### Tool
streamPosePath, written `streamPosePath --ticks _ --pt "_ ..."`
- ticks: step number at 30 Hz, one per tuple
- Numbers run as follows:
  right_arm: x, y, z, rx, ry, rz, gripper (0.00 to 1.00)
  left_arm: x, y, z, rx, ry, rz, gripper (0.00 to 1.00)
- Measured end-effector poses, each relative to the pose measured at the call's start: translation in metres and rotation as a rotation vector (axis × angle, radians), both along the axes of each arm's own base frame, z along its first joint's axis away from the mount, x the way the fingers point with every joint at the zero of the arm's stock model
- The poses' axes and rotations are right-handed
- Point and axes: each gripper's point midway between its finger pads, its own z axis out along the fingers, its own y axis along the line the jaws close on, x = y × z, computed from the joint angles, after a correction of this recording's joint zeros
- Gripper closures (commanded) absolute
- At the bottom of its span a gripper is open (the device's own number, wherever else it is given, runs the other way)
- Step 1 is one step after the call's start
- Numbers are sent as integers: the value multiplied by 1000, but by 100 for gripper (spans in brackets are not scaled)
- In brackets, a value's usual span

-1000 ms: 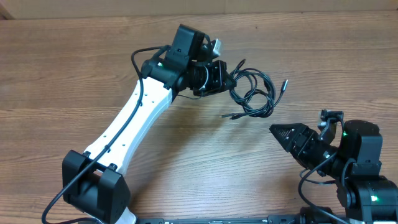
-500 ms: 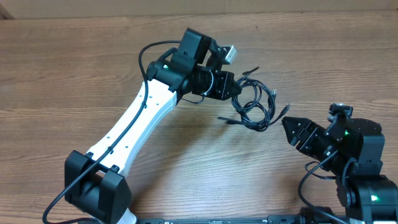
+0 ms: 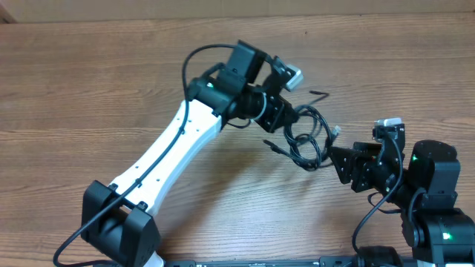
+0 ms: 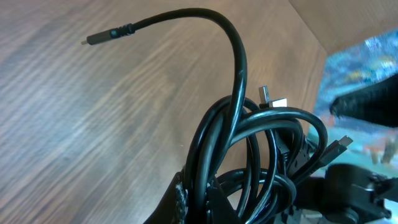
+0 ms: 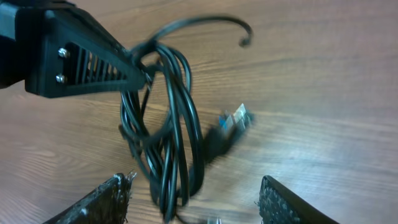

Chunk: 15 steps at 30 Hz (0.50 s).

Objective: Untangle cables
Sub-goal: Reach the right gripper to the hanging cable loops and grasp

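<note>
The cables [image 3: 306, 137] are a tangled bundle of thin black cords with small plug tips, lifted off the wooden table. My left gripper [image 3: 286, 117] is shut on the bundle's upper loops; its fingers pinch the cords in the left wrist view [image 4: 202, 193], with the cables [image 4: 249, 137] looping above. One loose end sticks out toward the top right [image 3: 319, 93]. My right gripper [image 3: 338, 157] is open, its two fingers [image 5: 193, 202] on either side of the hanging cables [image 5: 165, 146] in the right wrist view, not closed on them.
The wooden table [image 3: 89, 89] spreads to the left and back. The left arm's white link [image 3: 163, 156] crosses the middle. The right arm's base [image 3: 434, 200] sits at the lower right. The left gripper finger [image 5: 81, 56] shows in the right wrist view.
My left gripper has carried the cable bundle to the right and a little toward the front. My right gripper has turned toward the bundle and now straddles its lower loops.
</note>
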Motion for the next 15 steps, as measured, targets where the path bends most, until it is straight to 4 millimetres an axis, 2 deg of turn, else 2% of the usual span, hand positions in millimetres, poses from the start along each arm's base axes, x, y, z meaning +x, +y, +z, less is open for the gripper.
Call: streamPosePath --ticks 8,11,15 --pt "13 -14 -4 -145 -53 0 39 -28 -22 -1 3 4 -79 96" --pt "20 -17 -15 -168 -17 -2 47 -31 -21 -3 12 19 -83 96" --pt "30 -17 -39 -177 79 14 50 -31 -20 -4 18 24 -76 96"
